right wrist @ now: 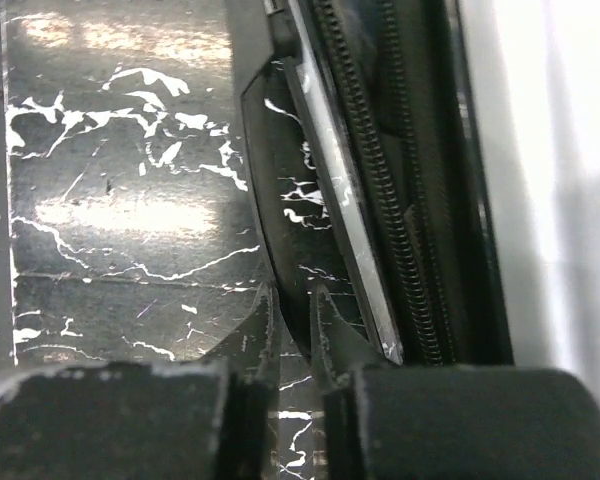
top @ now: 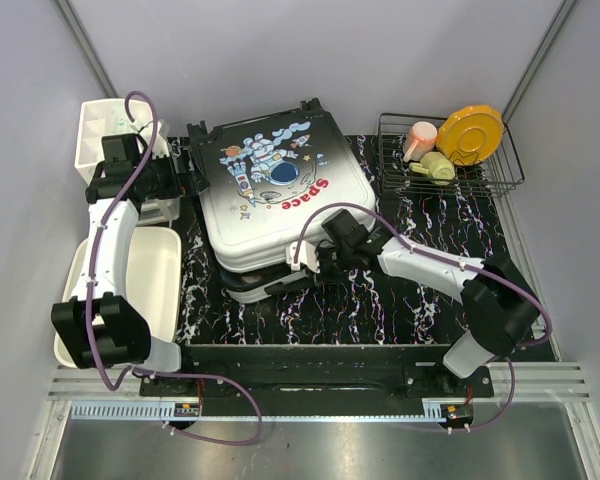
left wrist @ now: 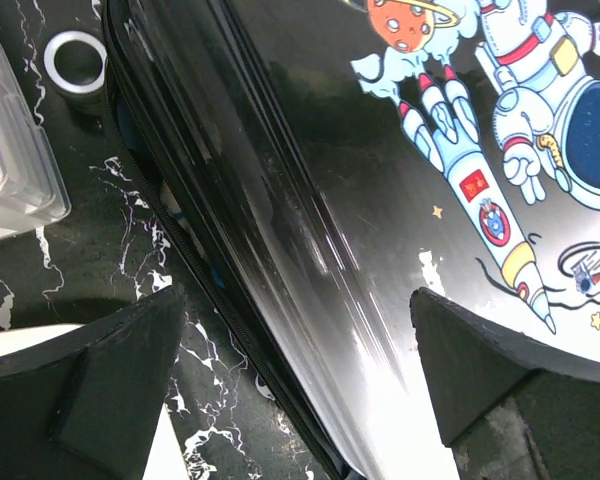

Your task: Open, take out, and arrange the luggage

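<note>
Fingers (right wrist: 263, 335) of the right hand (right wrist: 292, 305) pinch the front carry handle of the luggage (top: 270, 185), flat on the desk (top: 400, 300). The left hand (left wrist: 295, 340) is wide open over its left side. Red lid letters say "Space".

The only readable text is the red word "Space", printed on the suitcase (top: 255, 215) lid just beyond the right gripper (top: 300, 258). It appears upside down in the overhead view. Nothing else is legible.
</note>
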Available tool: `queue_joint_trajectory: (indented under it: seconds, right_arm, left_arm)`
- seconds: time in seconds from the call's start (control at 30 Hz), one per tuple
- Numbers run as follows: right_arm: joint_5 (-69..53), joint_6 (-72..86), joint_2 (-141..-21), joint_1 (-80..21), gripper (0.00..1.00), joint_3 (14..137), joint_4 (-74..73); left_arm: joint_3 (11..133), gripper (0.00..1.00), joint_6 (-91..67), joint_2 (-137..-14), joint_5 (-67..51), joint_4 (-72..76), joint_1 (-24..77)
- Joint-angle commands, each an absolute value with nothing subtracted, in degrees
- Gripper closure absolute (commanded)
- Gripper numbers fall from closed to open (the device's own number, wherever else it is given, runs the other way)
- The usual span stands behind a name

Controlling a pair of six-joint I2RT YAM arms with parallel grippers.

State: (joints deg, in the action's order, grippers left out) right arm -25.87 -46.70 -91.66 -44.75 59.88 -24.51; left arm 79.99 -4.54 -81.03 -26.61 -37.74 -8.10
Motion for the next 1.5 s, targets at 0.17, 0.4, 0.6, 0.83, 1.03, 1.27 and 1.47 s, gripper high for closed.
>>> queue_joint_trajectory:
  seconds: [0.17, 0.4, 0.6, 0.83, 1.03, 1.27, 1.47]
  right_arm:
    - [-40.69, -50.28, -84.48, -53.17, 0.86, 61.43, -49.92]
    - [-39.65, -44.31, -75.86, -53.26, 0.23, 69.34, -50.19]
    - [-37.27, -33.77, -71.55, -53.0, 0.13, 76.19, -47.91]
    - [-39.54, -16.36, -77.41, -34.48, 0.09, 86.11, -42.89]
    - [-37.45, -11.52, -82.61, -21.37, 0.09, 92.63, -41.58]
    - [-32.26, -7.66, -90.95, -10.29, 0.05, 96.85, -41.22]
    - [-34.28, -5.54, -99.49, -6.6, 0.0, 99.75, -41.66]
  left_arm:
    - [79.9, 0.01, -9.05, -83.32, -28.21, -36.56, -8.0]
    - [79.54, 0.01, -10.72, -85.34, -32.51, -36.3, -8.0]
    - [77.61, 0.01, -12.83, -87.36, -36.82, -36.21, -8.0]
    - [67.69, 0.01, -10.64, -85.52, -43.33, -36.12, -2.66]
    - [64.78, 0.08, -5.81, -88.41, -42.89, -37.18, 9.12]
    - [64.42, 0.09, -2.46, -91.23, -41.66, -39.2, 9.15]
    - [64.34, 0.08, -0.71, -87.54, -41.92, -41.65, 5.8]
